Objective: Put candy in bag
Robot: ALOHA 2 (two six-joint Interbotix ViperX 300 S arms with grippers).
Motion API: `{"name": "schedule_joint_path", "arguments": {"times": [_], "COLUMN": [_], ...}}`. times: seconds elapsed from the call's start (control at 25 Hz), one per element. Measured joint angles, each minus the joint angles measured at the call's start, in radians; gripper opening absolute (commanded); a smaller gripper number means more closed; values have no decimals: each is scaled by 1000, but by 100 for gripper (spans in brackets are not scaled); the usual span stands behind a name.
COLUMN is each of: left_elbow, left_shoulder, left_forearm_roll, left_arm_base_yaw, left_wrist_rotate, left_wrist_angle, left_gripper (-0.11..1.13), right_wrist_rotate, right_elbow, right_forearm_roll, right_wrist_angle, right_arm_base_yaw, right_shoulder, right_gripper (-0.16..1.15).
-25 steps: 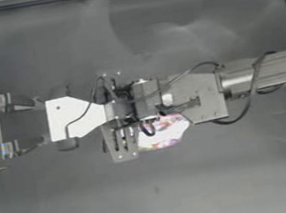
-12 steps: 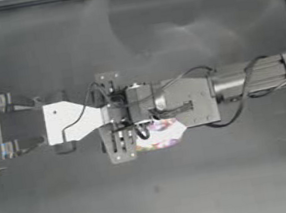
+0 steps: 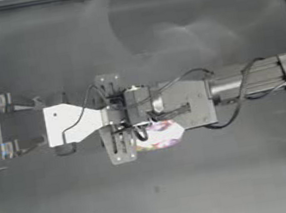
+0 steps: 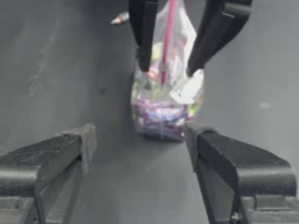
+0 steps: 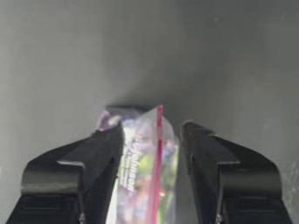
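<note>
The bag [image 4: 166,94] stands upright at mid-bench [image 3: 162,35] between the right gripper's [image 4: 169,68] fingers, on either side of its mouth; the left gripper [image 4: 140,144] is spread wide just beside it, empty.

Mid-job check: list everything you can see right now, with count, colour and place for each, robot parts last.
bag: one, clear plastic with a pink-red zip strip and multicoloured sweets inside, at the table's middle, standing between the right gripper's fingers.
candy: one, red and whitish, lying on the table just beyond the bag, seen only in the left wrist view.
table: one, dark.
left gripper: one, dark fingers spread wide, just short of the bag's lower end, not touching it.
right gripper: one, dark fingers on either side of the bag's zip end; whether they pinch it cannot be told.
</note>
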Motion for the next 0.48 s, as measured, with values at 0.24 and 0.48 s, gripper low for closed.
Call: {"name": "schedule_joint_path", "arguments": {"times": [0.24,0.48], "left_elbow": [2,6], "left_shoulder": [-2,0], "left_forearm_roll": [0,0], "left_arm_base_yaw": [0,0], "left_wrist_rotate": [0,0], "left_wrist_angle": [0,-2], "left_gripper": [94,94], "right_wrist_rotate": [-2,0], "right_elbow": [-14,-20], "right_forearm_roll": [0,0], "right_wrist_angle": [3,15], "right_arm_base_yaw": [2,2], "right_shoulder": [15,15], "right_gripper": [78,76]}}
